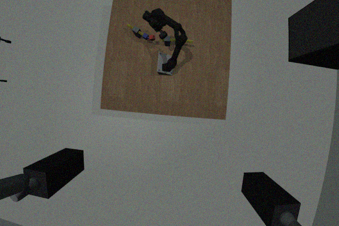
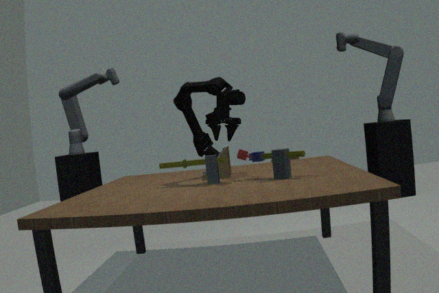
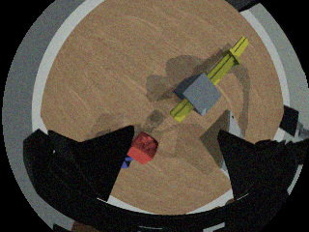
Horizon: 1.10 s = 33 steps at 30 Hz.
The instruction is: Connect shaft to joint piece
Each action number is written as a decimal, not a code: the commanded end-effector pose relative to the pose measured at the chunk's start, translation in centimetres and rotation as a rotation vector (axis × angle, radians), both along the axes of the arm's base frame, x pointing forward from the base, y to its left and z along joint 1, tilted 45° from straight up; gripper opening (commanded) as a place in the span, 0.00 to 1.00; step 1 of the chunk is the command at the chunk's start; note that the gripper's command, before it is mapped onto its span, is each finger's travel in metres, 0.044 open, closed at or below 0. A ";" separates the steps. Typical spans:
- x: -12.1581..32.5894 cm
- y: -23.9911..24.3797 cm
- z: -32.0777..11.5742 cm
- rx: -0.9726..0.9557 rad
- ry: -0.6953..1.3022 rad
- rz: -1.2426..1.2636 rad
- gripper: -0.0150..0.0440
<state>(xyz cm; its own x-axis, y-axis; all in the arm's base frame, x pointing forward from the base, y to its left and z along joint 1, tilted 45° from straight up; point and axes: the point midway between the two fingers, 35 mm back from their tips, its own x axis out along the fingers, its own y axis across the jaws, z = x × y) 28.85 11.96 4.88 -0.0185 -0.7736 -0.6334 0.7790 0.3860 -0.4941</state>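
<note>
The red joint piece (image 1: 151, 37) (image 2: 243, 154) (image 3: 143, 147) sits beyond a blue hinge part (image 1: 145, 36) (image 2: 256, 156) (image 3: 126, 161) on the first yellow shaft (image 1: 128, 25) (image 2: 297, 154), held by a grey block (image 1: 136, 29) (image 2: 280, 163). Its opening faces roughly toward the second shaft; exact alignment is unclear. The second yellow shaft (image 1: 189, 41) (image 2: 171, 165) (image 3: 222, 70) runs through another grey block (image 1: 167, 38) (image 2: 212, 169) (image 3: 202, 93); a gap separates its near end from the red piece. My gripper (image 2: 223, 140) (image 3: 179, 132) is open and empty, above the gap's height, touching neither.
My arm's base stands on a pale plate (image 1: 164, 73) with an upright panel (image 2: 224, 165) close to the second block. The wooden table (image 1: 164, 95) (image 2: 247, 197) carries these. Other grey arms (image 2: 391, 77) (image 2: 75, 116) stand on black pedestals beyond the table.
</note>
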 end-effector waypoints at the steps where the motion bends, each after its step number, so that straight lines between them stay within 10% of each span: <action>1: -0.1 -0.3 -0.3 -0.028 -0.098 -0.080 1.00; 33: -0.1 -2.8 -3.2 -0.100 -0.512 -0.378 1.00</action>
